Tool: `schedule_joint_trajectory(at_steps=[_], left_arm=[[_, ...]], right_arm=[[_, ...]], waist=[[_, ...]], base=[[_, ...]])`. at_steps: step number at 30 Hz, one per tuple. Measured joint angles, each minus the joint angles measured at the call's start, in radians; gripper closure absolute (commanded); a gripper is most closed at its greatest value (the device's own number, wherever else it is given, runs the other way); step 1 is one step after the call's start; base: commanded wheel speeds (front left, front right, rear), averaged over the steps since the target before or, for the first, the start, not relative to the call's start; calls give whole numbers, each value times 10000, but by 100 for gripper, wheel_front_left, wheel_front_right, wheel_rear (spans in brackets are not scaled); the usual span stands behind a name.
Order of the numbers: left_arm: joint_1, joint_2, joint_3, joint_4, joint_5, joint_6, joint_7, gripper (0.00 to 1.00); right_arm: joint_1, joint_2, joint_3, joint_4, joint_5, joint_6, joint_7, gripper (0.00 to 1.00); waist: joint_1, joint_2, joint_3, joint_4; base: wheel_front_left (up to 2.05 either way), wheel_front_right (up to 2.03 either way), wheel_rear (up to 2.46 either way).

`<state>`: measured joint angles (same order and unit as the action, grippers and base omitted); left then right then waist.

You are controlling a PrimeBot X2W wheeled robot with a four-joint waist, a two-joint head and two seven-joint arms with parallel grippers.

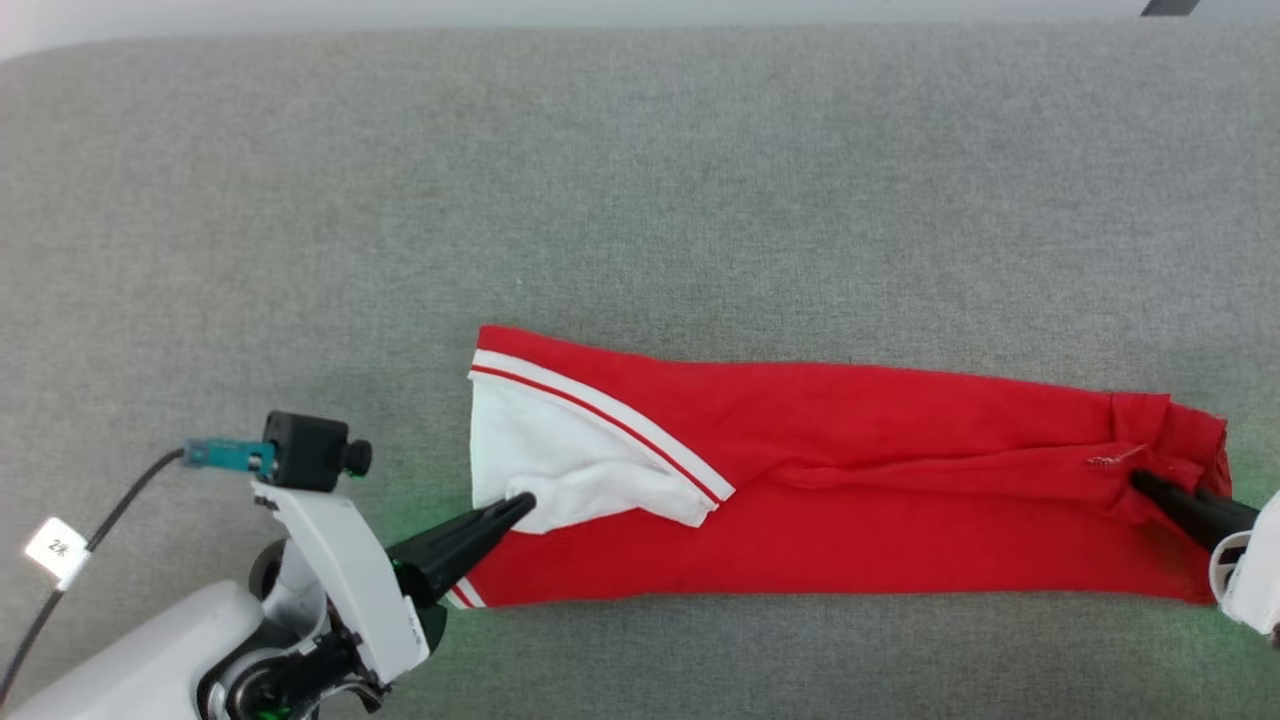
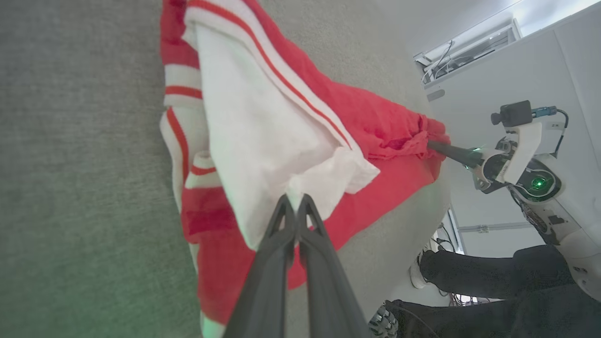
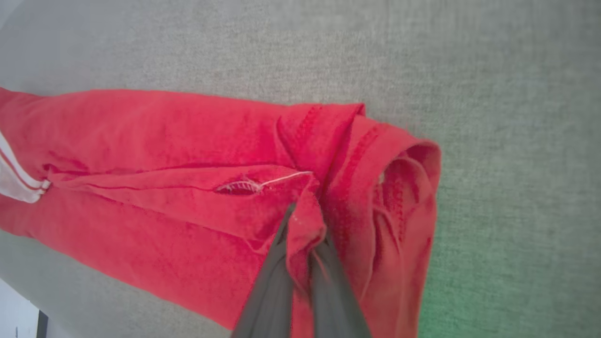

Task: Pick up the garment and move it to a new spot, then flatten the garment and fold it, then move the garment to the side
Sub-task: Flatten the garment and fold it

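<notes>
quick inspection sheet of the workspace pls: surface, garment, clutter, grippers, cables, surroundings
surface: grey felt-like table top
job's things: garment folded into a long band, lying flat, white sleeve at its left end
clutter: nothing seen
grippers: left gripper shut on the white sleeve; right gripper shut on the red right end
cables: black cable with white tag at the left arm
surroundings: person's legs in dark trousers past the table edge

Pale arm [image 1: 330, 560], perhaps black fingers [image 1: 460, 545]
</notes>
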<state>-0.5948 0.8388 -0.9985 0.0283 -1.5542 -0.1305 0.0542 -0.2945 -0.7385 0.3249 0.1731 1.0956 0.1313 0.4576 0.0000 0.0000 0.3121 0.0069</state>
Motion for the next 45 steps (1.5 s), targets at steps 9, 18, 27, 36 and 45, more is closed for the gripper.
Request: schedule_joint_trajectory(at_steps=[9,18,27,36,45], left_arm=[[-113,-378,-307,924,698,0,-420,73],[183,-690,-698,1480,1653,0,-2220,0],[1478,-1195,1093,1530,2406,307,-3143,0],[3638,-3306,4523,1981,5749,251,-3183,0],[4801,-4777,7206,1475,10134,395,-3183,0]], right_arm=[[-504,293,320,353,-416,2,-424,58],[-261,-219,173,84,-21,2,-1152,0],[1409,-1141,-830,-293,1028,2,-1319,0],[2726,-1436,-1783,320,1588,0,-932,0],[2767,-1300,-2525,968,1812,0,487,0]], waist=[[0,0,353,-93],[0,0,-244,66],[0,0,-840,718],[0,0,-1348,1389],[0,0,-1522,1739]], base=[[0,0,0],[0,0,0],[0,0,0],[0,0,0],[0,0,0]])
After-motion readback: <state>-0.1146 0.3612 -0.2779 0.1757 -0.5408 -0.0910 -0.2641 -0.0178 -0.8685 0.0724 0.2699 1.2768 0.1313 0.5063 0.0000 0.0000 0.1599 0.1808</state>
